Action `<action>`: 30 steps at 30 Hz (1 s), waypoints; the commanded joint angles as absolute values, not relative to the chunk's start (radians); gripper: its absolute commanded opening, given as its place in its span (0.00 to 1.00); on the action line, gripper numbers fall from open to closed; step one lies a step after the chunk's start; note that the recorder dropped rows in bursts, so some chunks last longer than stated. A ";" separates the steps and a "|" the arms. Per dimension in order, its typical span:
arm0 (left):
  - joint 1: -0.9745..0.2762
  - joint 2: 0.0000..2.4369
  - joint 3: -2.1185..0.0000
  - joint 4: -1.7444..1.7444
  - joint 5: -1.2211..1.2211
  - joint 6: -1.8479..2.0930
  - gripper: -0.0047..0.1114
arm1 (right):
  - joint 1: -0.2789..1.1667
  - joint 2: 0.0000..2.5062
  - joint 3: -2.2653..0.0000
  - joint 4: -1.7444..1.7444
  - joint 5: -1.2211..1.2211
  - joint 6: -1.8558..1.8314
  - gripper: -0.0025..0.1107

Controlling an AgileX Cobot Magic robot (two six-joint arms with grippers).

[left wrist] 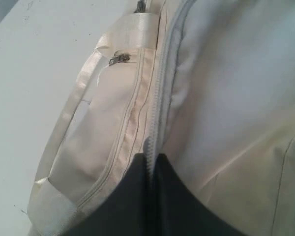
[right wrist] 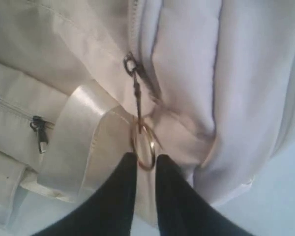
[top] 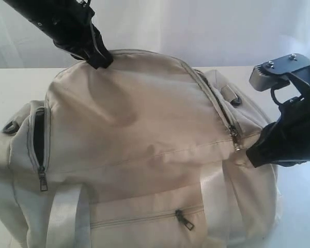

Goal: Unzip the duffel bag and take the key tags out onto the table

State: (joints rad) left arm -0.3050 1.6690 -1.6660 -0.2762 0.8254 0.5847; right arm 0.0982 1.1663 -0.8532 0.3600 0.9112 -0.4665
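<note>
Nearest me, the duffel bag (top: 144,119) slumps across the white tabletop (top: 10,88). It is all soft cream cloth that sags and creases wherever nothing props it. The front pocket zip (top: 185,219) is closed, and the white webbing straps (top: 62,217) hang limp down the front. On the end towards the left arm the main zip (top: 39,135) gapes, dark inside. No key tags show anywhere; I judge they are inside the bag, out of sight.

Further in, the main zip (top: 217,101) curves over the top and looks open as far as I can follow it. Its slider (right wrist: 129,63) sits low on the right arm's end. A thin metal pull (right wrist: 136,96) hangs from the slider down to a gold ring (right wrist: 143,147). The right gripper (right wrist: 146,160) has its jaws a narrow way apart with the ring between the tips, and I cannot tell that they pinch it at all. That ring is small, hard and likely slippery. To my eye the surest hold is flat across the ring or on the pull itself, drawn along the line of the zip.

Farthest off, the left gripper (left wrist: 151,162) has its jaws closed on the ridge of cloth at the zip. That seems wise, since the bag looks light and floppy and would bunch up and travel with the slider unless pinned taut.
</note>
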 commanded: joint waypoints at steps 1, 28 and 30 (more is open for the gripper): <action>-0.302 1.652 -1.665 -0.286 0.876 0.575 0.04 | 0.086 1.151 -0.848 0.402 0.867 -0.498 0.37; -0.339 1.346 -1.417 -0.654 1.221 0.579 0.04 | 0.086 0.916 -0.848 0.403 0.765 -0.494 0.50; -0.366 1.288 -1.316 -0.681 1.221 0.579 0.04 | 0.086 0.910 -0.848 0.408 0.774 -0.494 0.50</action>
